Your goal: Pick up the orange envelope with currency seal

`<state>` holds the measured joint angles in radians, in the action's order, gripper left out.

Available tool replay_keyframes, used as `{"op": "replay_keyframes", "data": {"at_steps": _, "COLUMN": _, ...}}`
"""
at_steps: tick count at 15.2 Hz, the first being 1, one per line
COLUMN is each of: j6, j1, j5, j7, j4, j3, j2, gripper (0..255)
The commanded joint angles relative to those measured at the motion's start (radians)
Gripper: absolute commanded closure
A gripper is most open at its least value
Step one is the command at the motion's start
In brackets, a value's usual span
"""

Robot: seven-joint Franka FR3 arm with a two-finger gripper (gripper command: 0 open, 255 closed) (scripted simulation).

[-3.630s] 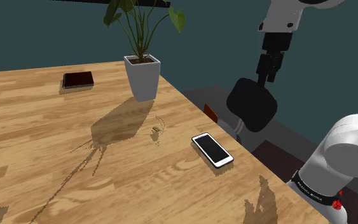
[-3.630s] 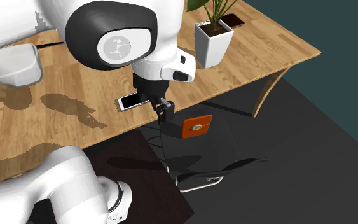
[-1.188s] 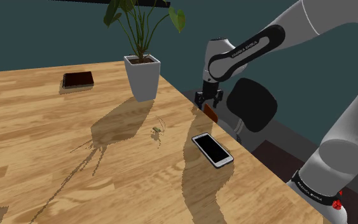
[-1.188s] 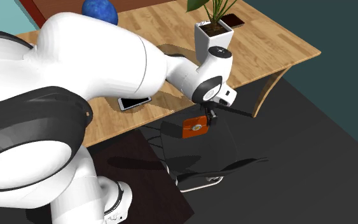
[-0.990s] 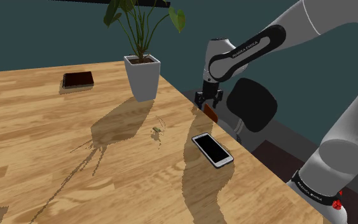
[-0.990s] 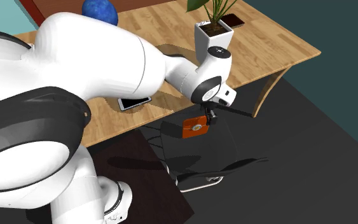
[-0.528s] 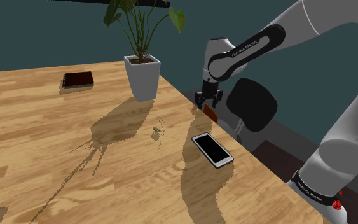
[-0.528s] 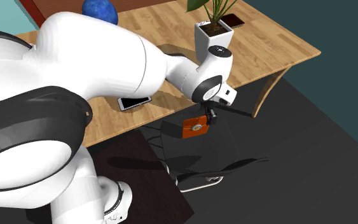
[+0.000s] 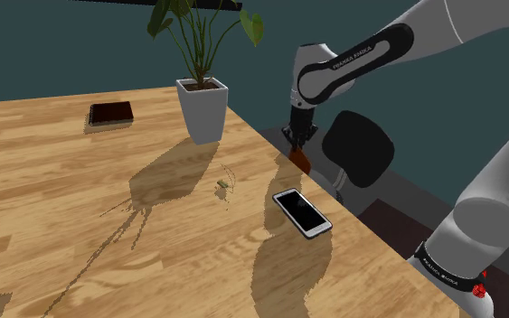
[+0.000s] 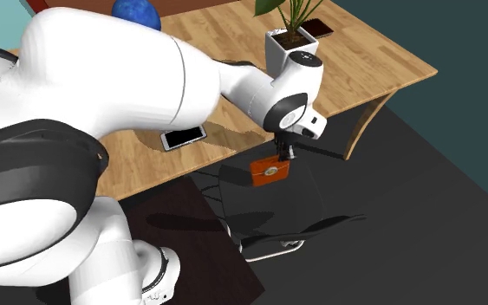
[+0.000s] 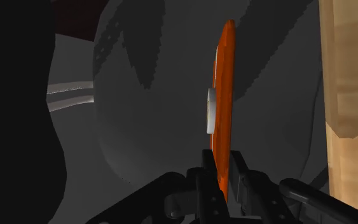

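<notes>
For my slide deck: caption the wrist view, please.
Tool clasping the orange envelope edge-on, beside the wooden table.

Bright light on table (image 9: 62,194), hard jagged plant (image 9: 203,105) shadow; wrist view dim.

A wooden table (image 9: 108,235) of pale planks takes up most of the shoulder view, and long jagged shadows lie across it (the longest runs toward that view's lower left). The wall (image 9: 53,45) behind it is dark teal. A black chair (image 9: 361,149) stands just beside the table's edge on a dark grey floor (image 10: 424,225). A maroon rug (image 10: 190,234) lies near it.
</notes>
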<state>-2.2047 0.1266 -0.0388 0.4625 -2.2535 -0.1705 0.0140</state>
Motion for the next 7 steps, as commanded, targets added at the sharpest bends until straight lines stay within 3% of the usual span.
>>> {"op": "replay_keyframes", "data": {"at_steps": 1, "j6": 0.028, "j1": 0.000, "j5": 0.004, "j7": -0.004, "j4": 0.011, "j3": 0.000, "j2": 0.016, "gripper": 255}}
{"op": "replay_keyframes", "data": {"at_steps": 7, "j6": 0.083, "j1": 0.000, "j5": 0.011, "j7": -0.010, "j4": 0.040, "j3": 0.001, "j2": 0.044, "gripper": 255}}
